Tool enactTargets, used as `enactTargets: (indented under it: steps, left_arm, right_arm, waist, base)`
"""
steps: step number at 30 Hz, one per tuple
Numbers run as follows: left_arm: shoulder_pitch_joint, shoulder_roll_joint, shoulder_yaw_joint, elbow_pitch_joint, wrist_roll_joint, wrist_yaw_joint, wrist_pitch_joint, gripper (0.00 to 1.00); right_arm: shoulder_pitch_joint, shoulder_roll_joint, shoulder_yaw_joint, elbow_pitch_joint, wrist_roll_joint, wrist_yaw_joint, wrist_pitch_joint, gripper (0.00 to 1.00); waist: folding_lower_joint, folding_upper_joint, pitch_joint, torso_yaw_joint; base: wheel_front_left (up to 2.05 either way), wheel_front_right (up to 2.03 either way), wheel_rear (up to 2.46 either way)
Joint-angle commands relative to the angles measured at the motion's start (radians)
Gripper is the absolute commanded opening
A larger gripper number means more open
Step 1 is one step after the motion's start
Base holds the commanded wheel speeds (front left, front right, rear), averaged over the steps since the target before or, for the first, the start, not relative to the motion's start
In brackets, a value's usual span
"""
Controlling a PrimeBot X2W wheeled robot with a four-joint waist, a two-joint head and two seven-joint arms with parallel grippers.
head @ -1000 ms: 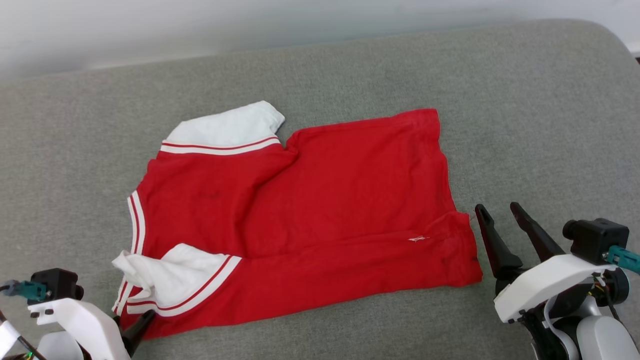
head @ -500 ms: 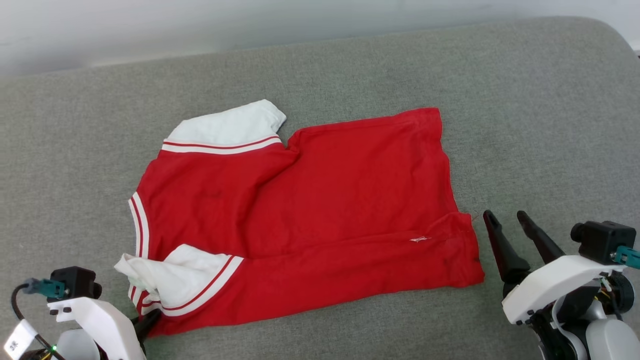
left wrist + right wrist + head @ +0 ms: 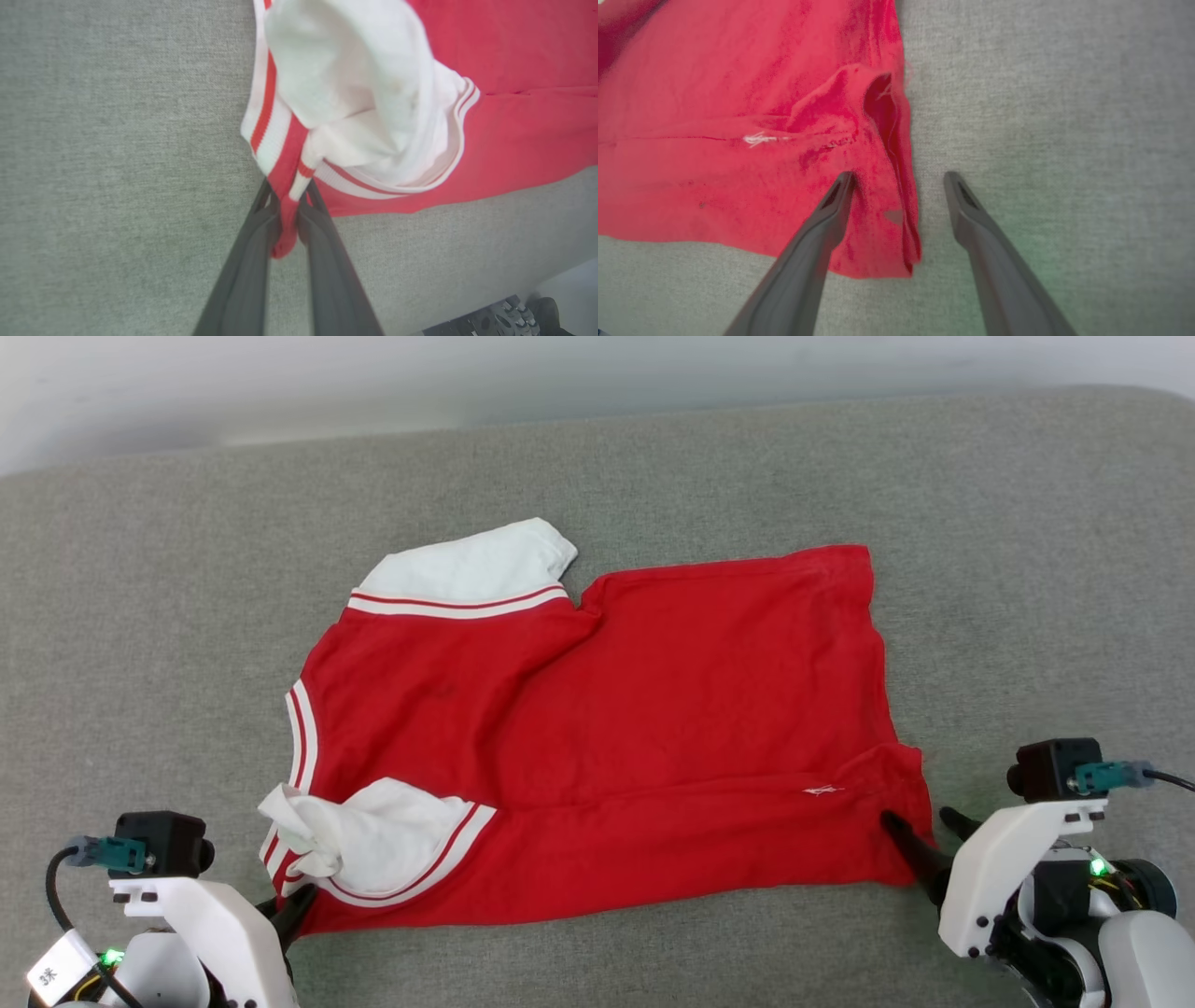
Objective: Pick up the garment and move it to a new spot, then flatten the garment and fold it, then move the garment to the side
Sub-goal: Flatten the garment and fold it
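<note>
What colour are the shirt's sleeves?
White sleeves, thin red seam stripes; clearest in left wrist view.

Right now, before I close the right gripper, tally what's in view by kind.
Shirt: 1, the red shirt, lying on the cushion.
Grippers: 2, the left gripper shut on the shirt's corner, the right gripper open, straddling the hem.
Cushion: 1, the grey cushion.
Total: 4

surface: grey woven upholstery (image 3: 187,616) | behind: pale wall (image 3: 280,383) | light: soft, even
</note>
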Motion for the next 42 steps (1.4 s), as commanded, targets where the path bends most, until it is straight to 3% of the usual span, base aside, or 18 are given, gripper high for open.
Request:
enactTargets:
  steps: [1,7,8,9,10,21,35,42]
  left_arm:
    - [-0.013,-0.003,-0.002,-0.007,0.009,0.007,0.0,0.0]
    - [-0.032,-0.018,-0.014,-0.01,0.015,0.012,-0.006,0.0]
    - [-0.036,-0.02,-0.016,-0.008,0.016,0.011,-0.007,0.0]
    - [-0.038,-0.022,-0.018,-0.006,0.016,0.011,-0.008,0.0]
    - [-0.04,-0.024,-0.019,-0.003,0.016,0.01,-0.01,0.0]
    - [0.025,-0.031,-0.014,-0.001,-0.001,0.021,-0.026,0.0]
    - [0.198,-0.009,0.012,-0.079,-0.019,0.082,-0.033,0.0]
    - [0.176,-0.05,-0.02,-0.038,-0.027,0.051,-0.051,0.0]
  right_arm:
    - [-0.021,-0.005,0.008,0.019,-0.004,0.0,0.026,1.0]
    - [-0.043,0.007,0.077,0.123,0.015,0.0,0.143,1.0]
    - [-0.043,0.01,0.088,0.134,0.023,0.0,0.161,0.45]
    - [-0.043,0.012,0.094,0.14,0.03,0.001,0.171,0.31]
    - [-0.045,0.012,0.099,0.142,0.034,0.001,0.179,0.0]
    - [-0.054,-0.031,0.077,0.033,0.045,0.001,0.143,0.0]
    - [0.171,-0.007,0.007,-0.151,0.034,0.0,0.248,0.0]
    - [0.239,0.026,-0.018,-0.147,0.021,0.0,0.248,0.0]
  waist:
    - [0.0,0.0,0.016,0.009]
    - [0.0,0.0,0.045,0.02]
    - [0.0,0.0,0.046,0.022]
    - [0.0,0.0,0.048,0.024]
    - [0.0,0.0,0.048,0.025]
    - [0.0,0.0,-0.038,0.023]
    - [0.0,0.0,-0.186,0.048]
    - [0.0,0.0,-0.194,0.044]
  base:
    - [0.0,0.0,0.0]
    - [0.0,0.0,0.0]
    - [0.0,0.0,0.0]
    - [0.0,0.0,0.0]
    - [0.0,0.0,0.0]
    - [0.0,0.0,0.0]
    - [0.0,0.0,0.0]
    - [0.0,0.0,0.0]
